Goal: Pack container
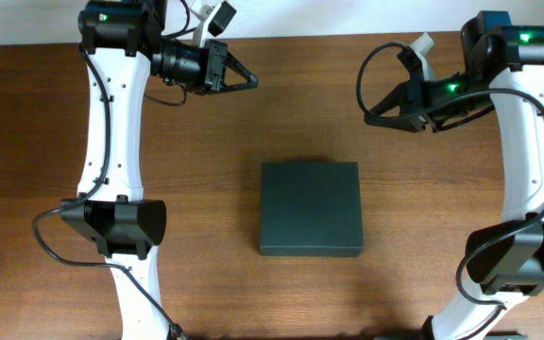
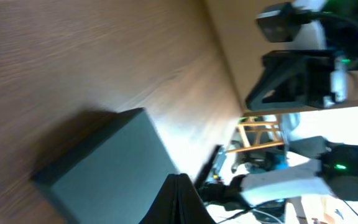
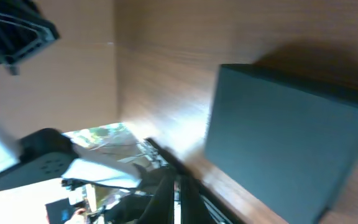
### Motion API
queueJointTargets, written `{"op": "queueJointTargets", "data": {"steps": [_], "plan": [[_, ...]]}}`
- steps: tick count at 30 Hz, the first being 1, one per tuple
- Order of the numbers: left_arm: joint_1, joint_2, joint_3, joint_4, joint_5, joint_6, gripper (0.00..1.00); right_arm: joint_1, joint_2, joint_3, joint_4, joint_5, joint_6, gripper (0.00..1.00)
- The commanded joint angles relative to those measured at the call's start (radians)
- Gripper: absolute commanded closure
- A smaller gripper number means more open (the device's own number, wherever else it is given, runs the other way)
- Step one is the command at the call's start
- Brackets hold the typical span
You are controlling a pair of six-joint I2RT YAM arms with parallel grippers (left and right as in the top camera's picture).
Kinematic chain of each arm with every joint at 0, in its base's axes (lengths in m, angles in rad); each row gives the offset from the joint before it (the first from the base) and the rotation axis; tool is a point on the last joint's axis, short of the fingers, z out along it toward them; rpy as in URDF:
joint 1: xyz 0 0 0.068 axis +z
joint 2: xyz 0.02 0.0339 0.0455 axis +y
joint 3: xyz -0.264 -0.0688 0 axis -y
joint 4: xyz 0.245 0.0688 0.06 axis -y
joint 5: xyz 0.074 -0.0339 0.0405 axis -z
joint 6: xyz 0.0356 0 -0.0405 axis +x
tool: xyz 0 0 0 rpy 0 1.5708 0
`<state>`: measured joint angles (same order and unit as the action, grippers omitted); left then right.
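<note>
The container [image 1: 310, 208] is a matte dark-green rectangular box lying flat in the middle of the table with its lid closed. It also shows in the left wrist view [image 2: 110, 168] and in the right wrist view [image 3: 284, 130]. My left gripper [image 1: 251, 80] hangs above the table at the far left, pointing right, with its fingers together and empty [image 2: 178, 202]. My right gripper [image 1: 370, 119] hangs at the far right, pointing left, with its fingers together and empty [image 3: 178, 199]. Both are well away from the box. No hand tools are in view.
The brown wooden table [image 1: 206, 179] surrounds the box on all sides. The left arm's base [image 1: 121, 227] stands at the near left and the right arm's base [image 1: 518, 260] at the near right. A light wall runs along the table's far edge.
</note>
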<state>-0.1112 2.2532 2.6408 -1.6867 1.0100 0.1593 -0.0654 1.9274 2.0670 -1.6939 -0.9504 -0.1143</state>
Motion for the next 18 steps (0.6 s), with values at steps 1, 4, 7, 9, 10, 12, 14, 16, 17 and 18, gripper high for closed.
{"op": "queueJointTargets", "data": {"steps": [1,4,7,9,10,12,14,16,17,18], "plan": [[0.002,-0.023,0.014,-0.001,-0.167,-0.021,0.98,0.006,-0.014,-0.003,-0.005,0.12,0.001,0.96],[0.002,-0.023,0.014,-0.001,-0.398,-0.077,0.99,0.006,-0.014,-0.003,-0.005,0.2,0.001,0.96],[0.0,-0.023,0.014,-0.001,-0.644,-0.146,0.98,0.006,-0.014,-0.003,-0.005,0.325,0.005,0.85],[0.0,-0.023,0.014,-0.001,-0.756,-0.17,0.94,0.006,-0.014,-0.003,0.0,0.435,0.04,0.64],[0.0,-0.023,0.014,-0.001,-0.799,-0.178,0.89,0.006,-0.014,-0.003,0.003,0.5,0.062,0.53],[0.003,-0.023,0.014,-0.001,-0.851,-0.188,0.78,0.006,-0.014,-0.003,0.005,0.586,0.09,0.35],[0.006,-0.023,0.014,-0.001,-0.893,-0.194,0.62,0.006,-0.014,-0.003,0.006,0.65,0.109,0.22],[0.008,-0.023,0.014,-0.001,-0.937,-0.194,0.36,0.006,-0.014,-0.002,0.007,0.681,0.109,0.12],[0.009,-0.023,0.014,-0.001,-0.96,-0.194,0.21,0.006,-0.014,-0.002,0.007,0.699,0.117,0.09],[0.009,-0.023,0.014,-0.001,-0.986,-0.194,0.01,0.006,-0.014,-0.002,0.006,0.728,0.133,0.06]]}}
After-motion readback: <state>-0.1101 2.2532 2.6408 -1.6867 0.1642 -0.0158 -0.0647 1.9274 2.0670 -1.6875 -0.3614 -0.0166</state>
